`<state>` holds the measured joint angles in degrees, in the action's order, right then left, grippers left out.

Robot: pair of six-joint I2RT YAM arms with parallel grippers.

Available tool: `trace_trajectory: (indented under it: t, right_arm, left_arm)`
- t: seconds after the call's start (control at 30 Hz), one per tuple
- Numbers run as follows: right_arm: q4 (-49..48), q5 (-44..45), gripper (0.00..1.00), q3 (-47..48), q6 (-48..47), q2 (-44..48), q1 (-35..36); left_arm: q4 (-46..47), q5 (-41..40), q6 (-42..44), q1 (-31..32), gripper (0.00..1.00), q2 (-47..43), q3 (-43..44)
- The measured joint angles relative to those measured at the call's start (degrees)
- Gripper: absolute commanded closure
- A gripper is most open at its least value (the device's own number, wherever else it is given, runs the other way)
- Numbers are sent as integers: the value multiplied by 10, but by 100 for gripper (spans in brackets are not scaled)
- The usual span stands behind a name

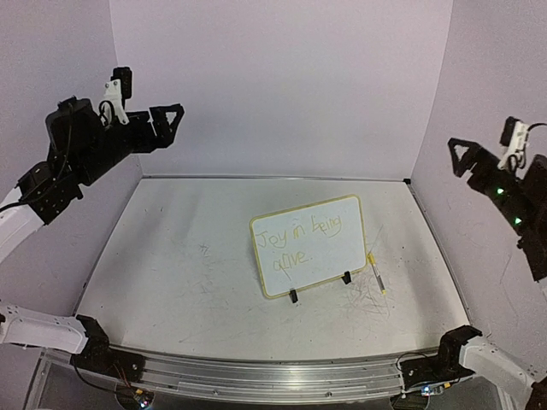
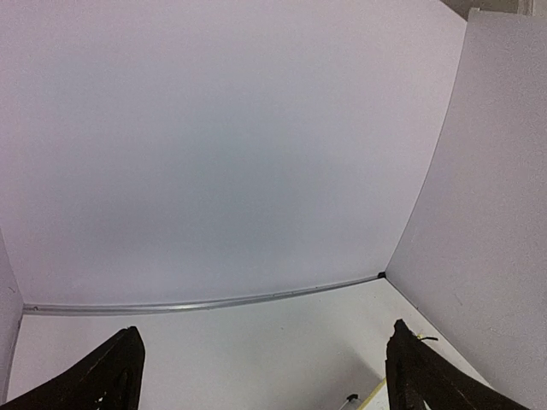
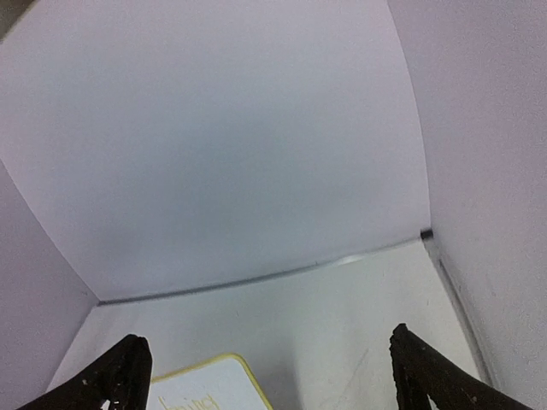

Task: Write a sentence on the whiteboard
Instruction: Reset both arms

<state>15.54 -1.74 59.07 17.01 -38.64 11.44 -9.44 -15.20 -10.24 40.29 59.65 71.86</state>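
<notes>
Top external, one whiteboard (image 1: 332,259), two-line sentence (image 1: 299,237), one pen (image 1: 376,274), left claw (image 1: 171,126), right claw (image 1: 462,159), both spread.

In your right wrist view, the whiteboard (image 3: 214,380) cut off by the bottom edge, only one top corner showing, the sentence (image 3: 190,403) just unreadable letter tops, right claw (image 3: 265,350) and left claw (image 2: 263,337) fingers cropped low, your left wrist view's dark speck (image 2: 350,398) too small to name.

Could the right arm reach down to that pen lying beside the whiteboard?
Probably yes: the pen lies in the open right of the whiteboard, and the right tool hangs open above that side, nothing between.
</notes>
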Motion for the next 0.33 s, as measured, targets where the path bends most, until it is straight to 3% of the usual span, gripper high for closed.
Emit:
trace_trajectory:
  t: [0.33]
  right_arm:
    - [22, -1, 2, 150, -54, 77, 0]
  left_arm:
    - [-17, 3, 13, 0, 1, -38, 39]
